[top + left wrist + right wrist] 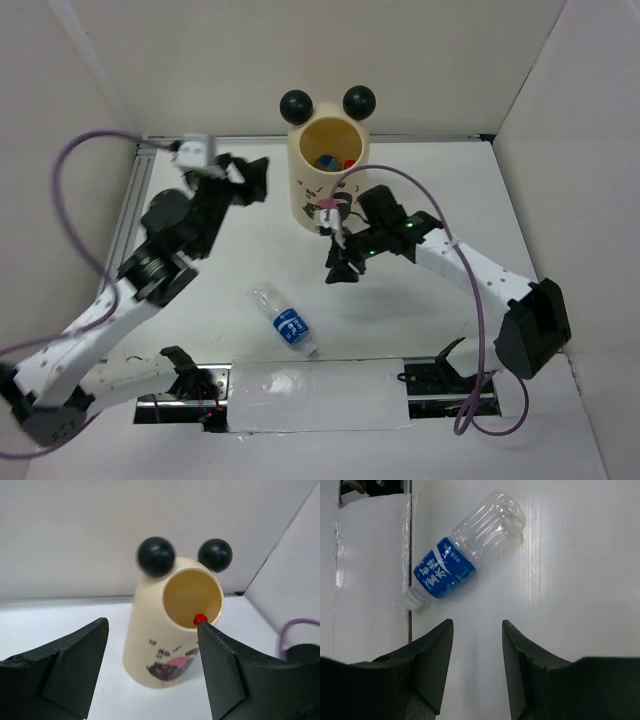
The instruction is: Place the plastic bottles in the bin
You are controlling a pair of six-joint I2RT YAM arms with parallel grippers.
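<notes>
A clear plastic bottle with a blue label and white cap (pixel 283 320) lies on its side on the white table near the front; it also shows in the right wrist view (pixel 465 552). The cream bin (pixel 329 170) with two black ball ears stands at the back centre and holds bottles with red and blue caps. It also shows in the left wrist view (pixel 167 630), a red cap (pixel 200 619) visible inside. My right gripper (pixel 342 268) is open and empty, right of the lying bottle and in front of the bin. My left gripper (pixel 254 180) is open and empty, left of the bin.
A white taped strip (pixel 315 395) runs along the table's front edge, close to the bottle's cap. White walls enclose the table at the left, back and right. A purple cable (pixel 440 215) loops over the right arm next to the bin.
</notes>
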